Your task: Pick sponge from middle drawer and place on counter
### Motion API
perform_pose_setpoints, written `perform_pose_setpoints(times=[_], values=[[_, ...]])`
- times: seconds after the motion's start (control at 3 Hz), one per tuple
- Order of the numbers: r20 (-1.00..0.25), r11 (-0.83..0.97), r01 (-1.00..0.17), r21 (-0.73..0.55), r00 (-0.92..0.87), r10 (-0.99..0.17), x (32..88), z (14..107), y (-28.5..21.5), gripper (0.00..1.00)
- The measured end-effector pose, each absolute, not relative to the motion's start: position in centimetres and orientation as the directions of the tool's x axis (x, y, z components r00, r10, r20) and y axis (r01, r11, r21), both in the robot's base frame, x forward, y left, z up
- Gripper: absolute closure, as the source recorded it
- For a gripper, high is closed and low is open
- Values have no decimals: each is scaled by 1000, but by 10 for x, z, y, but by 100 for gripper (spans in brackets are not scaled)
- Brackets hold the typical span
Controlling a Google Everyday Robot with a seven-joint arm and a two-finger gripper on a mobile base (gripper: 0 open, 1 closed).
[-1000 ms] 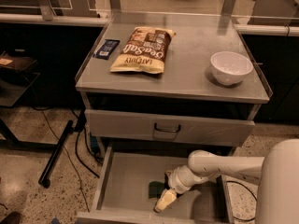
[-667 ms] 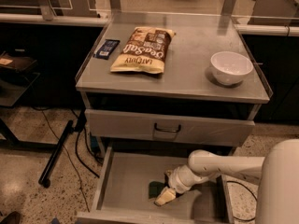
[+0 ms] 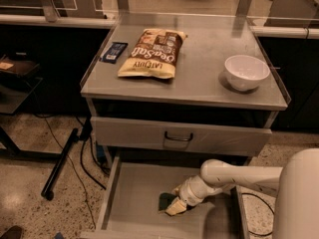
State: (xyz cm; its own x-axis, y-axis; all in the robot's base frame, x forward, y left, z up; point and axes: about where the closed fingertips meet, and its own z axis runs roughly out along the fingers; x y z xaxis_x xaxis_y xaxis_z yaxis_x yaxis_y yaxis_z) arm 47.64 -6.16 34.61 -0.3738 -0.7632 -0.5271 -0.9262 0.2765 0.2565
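The middle drawer [image 3: 132, 193] is pulled open below the cart, with its grey floor showing. The sponge [image 3: 163, 200], a small dark green pad, lies on the drawer floor near the middle. My gripper [image 3: 175, 207] reaches down into the drawer from the right. Its pale tip is right against the sponge's right side and covers part of it. The counter [image 3: 199, 71] is the flat grey top of the cart, well above the gripper.
A chip bag [image 3: 152, 53], a dark blue packet [image 3: 113, 52] and a white bowl [image 3: 246, 71] sit on the counter. A closed drawer front with a dark handle [image 3: 178, 136] lies between the counter and the open drawer. My white arm [image 3: 239, 176] crosses the drawer's right side. Cables trail on the floor at left.
My gripper has stayed in about the same place in the drawer, while its fingers closed onto the sponge. The sponge stays in about the same place.
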Motion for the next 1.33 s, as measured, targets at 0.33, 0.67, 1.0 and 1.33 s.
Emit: perform_pose_setpoints(times=[0.33, 0.67, 1.0, 1.33], values=[[-527, 276, -926, 257, -374, -763, 476, 346, -62, 100], [-528, 277, -926, 257, -375, -762, 477, 355, -61, 100], [-538, 284, -923, 261, -383, -751, 482, 386, -51, 100], [-535, 285, -916, 282, -397, -746, 481, 424, -45, 100]])
